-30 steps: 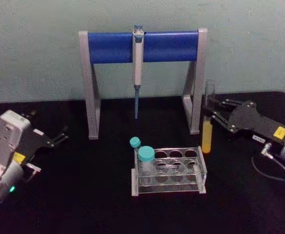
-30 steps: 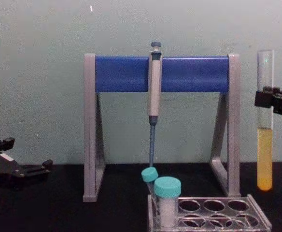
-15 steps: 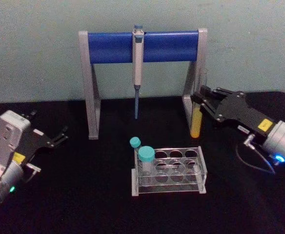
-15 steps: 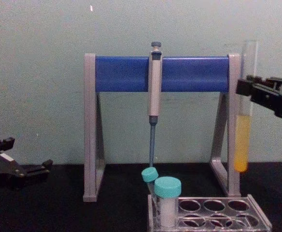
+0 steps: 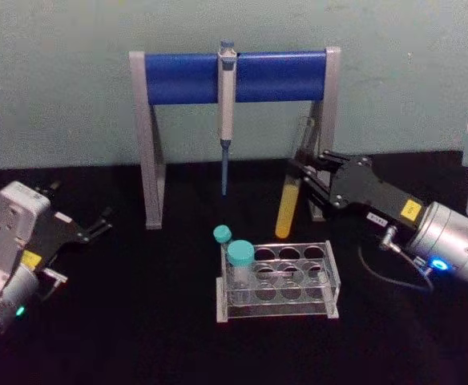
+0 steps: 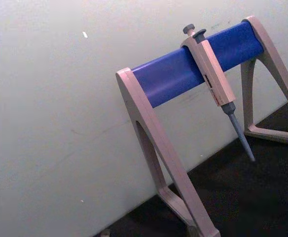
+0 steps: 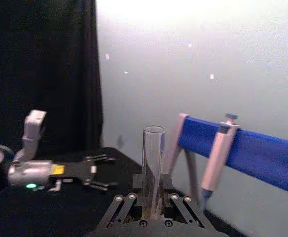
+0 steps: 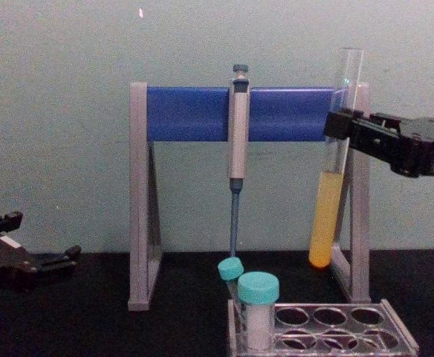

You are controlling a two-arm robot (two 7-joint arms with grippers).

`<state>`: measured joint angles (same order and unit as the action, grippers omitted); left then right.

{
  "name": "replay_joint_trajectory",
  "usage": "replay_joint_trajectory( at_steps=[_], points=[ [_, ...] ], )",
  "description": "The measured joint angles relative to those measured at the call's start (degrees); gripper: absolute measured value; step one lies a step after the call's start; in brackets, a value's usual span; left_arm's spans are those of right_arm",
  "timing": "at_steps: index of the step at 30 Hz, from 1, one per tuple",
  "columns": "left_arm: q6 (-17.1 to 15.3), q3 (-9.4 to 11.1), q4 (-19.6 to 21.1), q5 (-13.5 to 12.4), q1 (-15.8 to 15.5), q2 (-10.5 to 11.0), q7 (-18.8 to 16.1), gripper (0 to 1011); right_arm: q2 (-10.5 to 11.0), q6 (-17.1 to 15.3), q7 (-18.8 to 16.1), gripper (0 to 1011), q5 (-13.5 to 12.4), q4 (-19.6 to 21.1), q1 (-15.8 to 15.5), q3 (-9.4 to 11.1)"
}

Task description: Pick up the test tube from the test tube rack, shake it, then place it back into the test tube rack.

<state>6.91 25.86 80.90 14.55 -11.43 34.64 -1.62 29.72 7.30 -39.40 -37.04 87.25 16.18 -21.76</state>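
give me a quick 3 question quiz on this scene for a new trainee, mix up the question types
1. True or false: the left gripper holds the test tube.
2. The test tube is: A) lying on its side B) standing in a hole of the test tube rack C) held tilted in the air, clear of the rack.
3. Fill in: the liquid in the test tube is ___.

Key
1. False. The right gripper has its jaws shut on it; the left gripper is parked, open, far left.
2. C
3. yellow
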Motion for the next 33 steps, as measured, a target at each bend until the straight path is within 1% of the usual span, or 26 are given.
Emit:
replay_joint_trajectory(
  at_steps=[3,6,8,9,11,12,15,17,20,23,28,33],
  points=[
    [0.0,0.0,0.0,0.0,0.0,0.0,0.0,1001,1.37,-1.06,-1.64,228,-1.29,0.87,-0.01,-0.53],
    [0.0,0.0,0.0,0.0,0.0,0.0,0.0,1001,2.62,-1.83,-2.15,228,-1.81,1.72,-0.29,-0.79],
    [0.0,0.0,0.0,0.0,0.0,0.0,0.0,1001,3.94,-2.53,-2.2,228,-2.01,2.79,-0.79,-0.84],
    [0.0,0.0,0.0,0.0,0.0,0.0,0.0,1001,4.96,-2.91,-2.07,228,-2.02,3.55,-1.27,-0.84],
    [0.0,0.0,0.0,0.0,0.0,0.0,0.0,1001,5.91,-3.2,-1.6,228,-1.9,4.3,-1.75,-0.75],
    [0.0,0.0,0.0,0.0,0.0,0.0,0.0,1001,6.85,-3.38,-0.98,228,-1.73,5.05,-2.28,-0.48],
    [0.0,0.0,0.0,0.0,0.0,0.0,0.0,1001,8.24,-3.45,0.26,228,-1.24,6.07,-3.23,0.19],
    [0.0,0.0,0.0,0.0,0.0,0.0,0.0,1001,8.65,-3.44,1.05,228,-0.97,6.45,-3.62,0.56],
    [0.0,0.0,0.0,0.0,0.0,0.0,0.0,1001,8.95,-3.21,2.41,228,-0.26,6.84,-4.12,1.16],
    [0.0,0.0,0.0,0.0,0.0,0.0,0.0,1001,8.61,-2.94,3.42,228,0.5,6.71,-4.15,1.33],
    [0.0,0.0,0.0,0.0,0.0,0.0,0.0,1002,6.93,-2.36,4.31,228,1.83,5.33,-3.32,0.97],
    [0.0,0.0,0.0,0.0,0.0,0.0,0.0,1001,5.33,-1.38,4.12,228,2.54,3.67,-2.5,0.55]
  ],
)
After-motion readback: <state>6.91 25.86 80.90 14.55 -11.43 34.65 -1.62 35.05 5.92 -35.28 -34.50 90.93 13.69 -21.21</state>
